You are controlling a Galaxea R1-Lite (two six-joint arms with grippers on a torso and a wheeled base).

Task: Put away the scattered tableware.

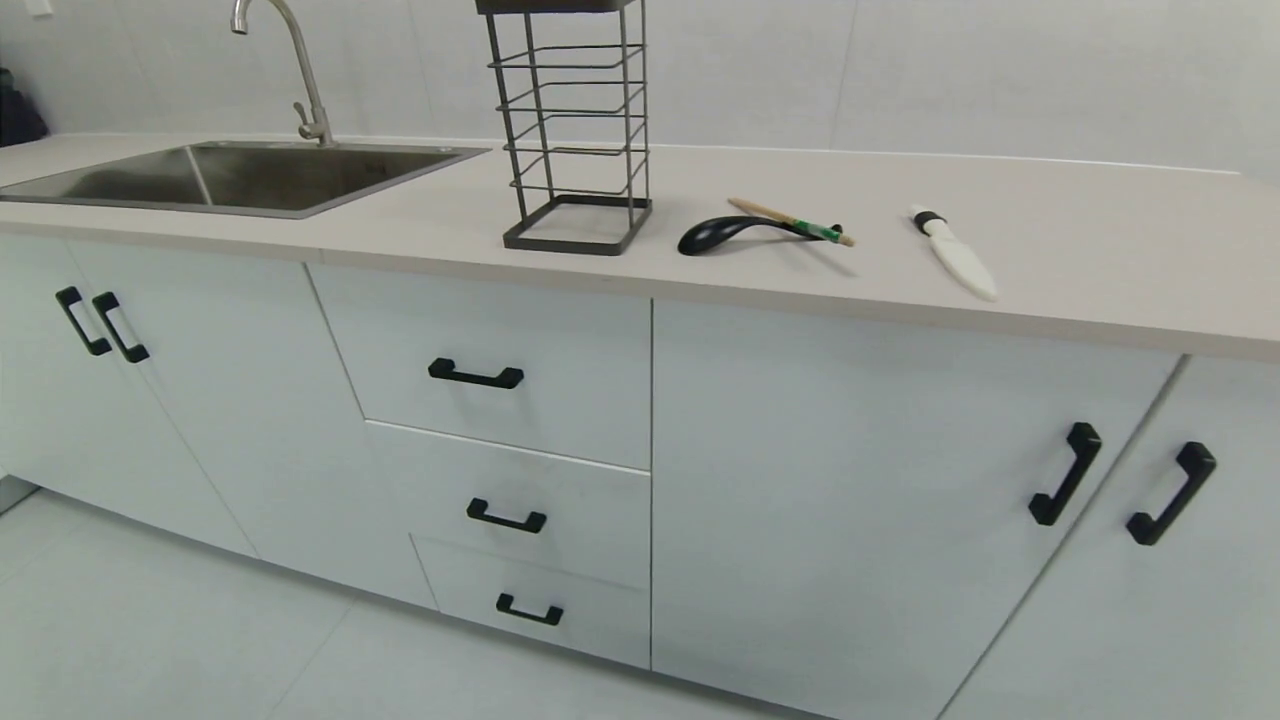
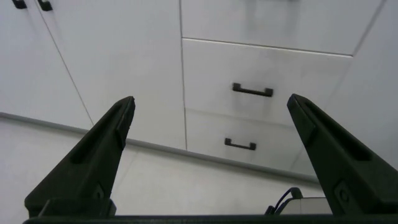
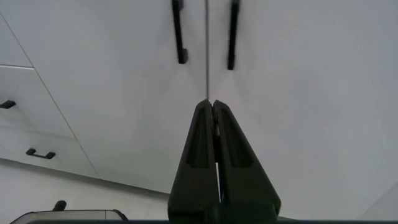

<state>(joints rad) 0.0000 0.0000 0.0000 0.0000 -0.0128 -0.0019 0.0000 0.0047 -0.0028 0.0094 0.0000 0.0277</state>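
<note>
On the pale countertop [image 1: 1100,220] lie a black spoon [image 1: 722,234], a wooden chopstick with a green band [image 1: 792,221] resting across the spoon's handle, and a white knife with a black collar [image 1: 953,253] further right. A tall black wire rack [image 1: 575,130] stands left of the spoon. My left gripper [image 2: 211,106] is open with nothing between its fingers, low in front of the lower drawers [image 2: 261,74]. My right gripper [image 3: 213,106] is shut on nothing, facing the white cabinet doors [image 3: 280,81].
A steel sink [image 1: 240,175] with a curved tap [image 1: 290,60] sits at the counter's left end. Below the counter are white doors and a stack of three drawers with black handles [image 1: 476,375]. The floor in front is bare grey tile [image 1: 150,640].
</note>
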